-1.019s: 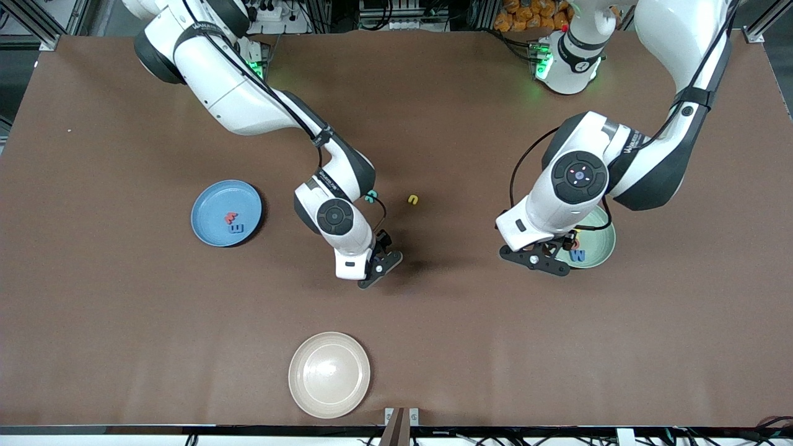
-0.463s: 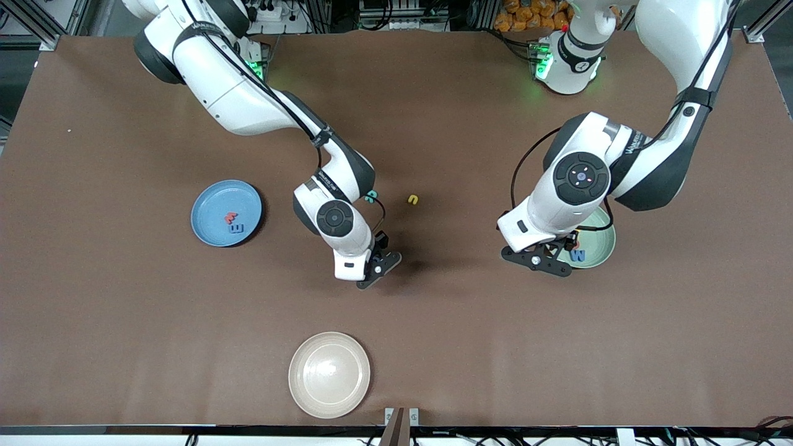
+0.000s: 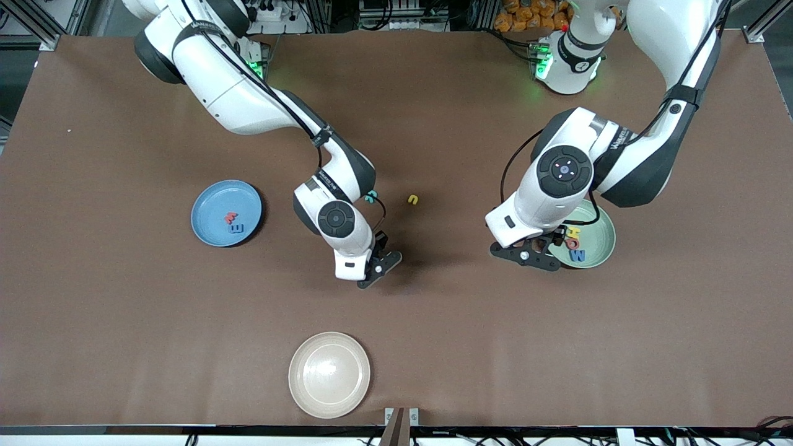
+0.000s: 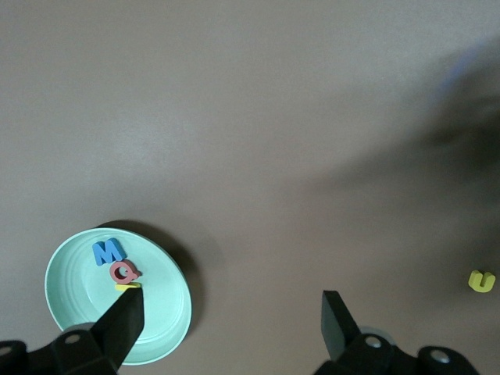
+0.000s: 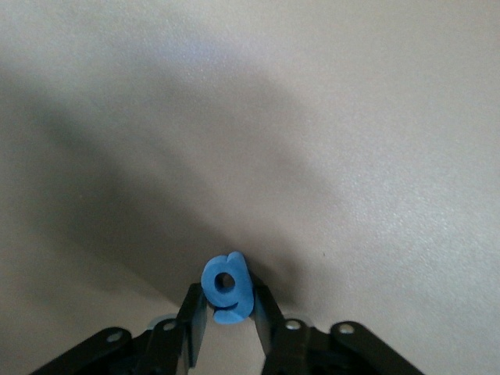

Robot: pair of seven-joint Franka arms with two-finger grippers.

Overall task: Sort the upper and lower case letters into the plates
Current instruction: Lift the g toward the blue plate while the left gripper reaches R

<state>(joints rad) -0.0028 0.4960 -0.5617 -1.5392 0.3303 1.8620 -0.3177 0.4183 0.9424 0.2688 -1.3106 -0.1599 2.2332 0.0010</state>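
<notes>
We see two letters in the light blue plate (image 3: 226,212) at frame left and three in the mint plate (image 3: 596,249) at right. Our right gripper (image 5: 226,328) pinches a blue g (image 5: 227,287) at center; a yellow letter (image 3: 413,199) and a teal letter (image 3: 371,197) remain on the table (image 3: 124,322). Our left gripper (image 4: 230,328) hovers, fingers spread.

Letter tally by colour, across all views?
Blue letters: 3, one held in the right pincer
Red-pink letters: 2
Yellow letters: 2
Teal letter: 1
Total: 8
</notes>
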